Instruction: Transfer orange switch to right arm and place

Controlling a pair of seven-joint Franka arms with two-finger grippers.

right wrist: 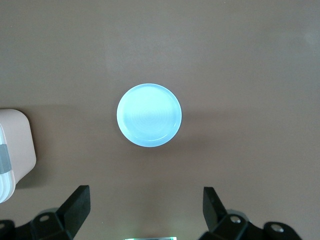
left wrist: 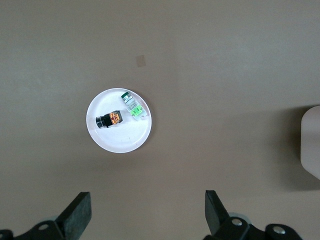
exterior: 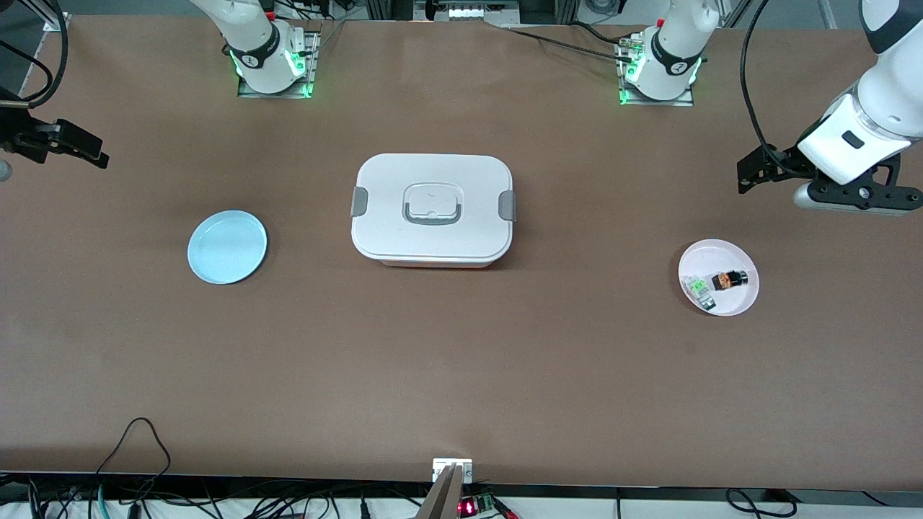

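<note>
The orange switch [exterior: 728,280] lies on its side on a small pale pink plate [exterior: 721,254] toward the left arm's end of the table, beside a small green-and-clear part [exterior: 698,290]. In the left wrist view the switch [left wrist: 110,119] and the green part [left wrist: 131,106] lie on the plate [left wrist: 120,141]. My left gripper [exterior: 747,175] hangs open and empty high over bare table beside the plate; it also shows in the left wrist view [left wrist: 148,210]. My right gripper [exterior: 86,150] is open and empty over the right arm's end of the table; it shows in the right wrist view [right wrist: 146,207].
A white lidded box [exterior: 433,210] with grey clasps stands mid-table; its corner shows in both wrist views [left wrist: 312,145] [right wrist: 15,145]. A light blue plate [exterior: 227,246] lies toward the right arm's end, also in the right wrist view [right wrist: 149,115]. Cables run along the table's near edge.
</note>
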